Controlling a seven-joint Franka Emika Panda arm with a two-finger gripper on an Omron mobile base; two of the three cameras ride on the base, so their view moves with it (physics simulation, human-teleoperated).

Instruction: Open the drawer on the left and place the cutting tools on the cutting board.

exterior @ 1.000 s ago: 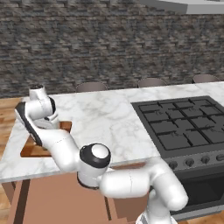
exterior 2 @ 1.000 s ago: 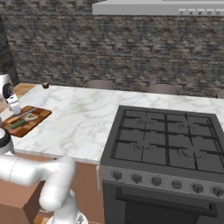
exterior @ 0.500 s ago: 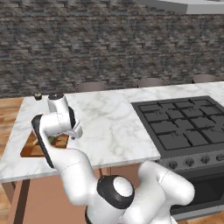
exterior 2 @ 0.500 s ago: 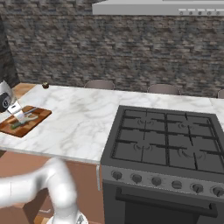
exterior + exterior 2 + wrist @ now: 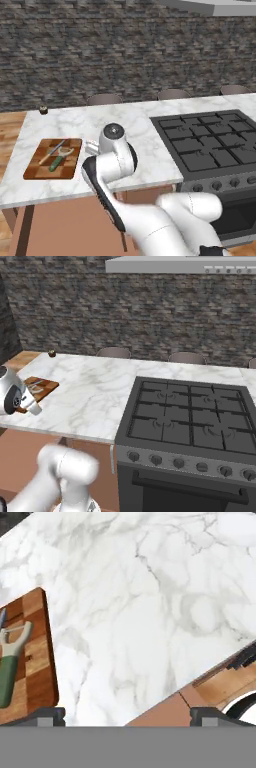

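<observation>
Peeler (image 5: pixel 60 158) and knife (image 5: pixel 51 151) on checkered wooden board (image 5: pixel 37 167).
Gripper (image 5: pixel 127 714) hung wide open, empty, over veined marble counter (image 5: pixel 140 125); board at nine o'clock.

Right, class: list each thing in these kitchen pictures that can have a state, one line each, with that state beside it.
gripper: open, nothing between its jaws, above the marble counter
peeler: lying flat on the cutting board
knife: lying on the board, beside the peeler
cutting board: flat on the counter, near its left end
stove: burners bare, no flame visible
</observation>
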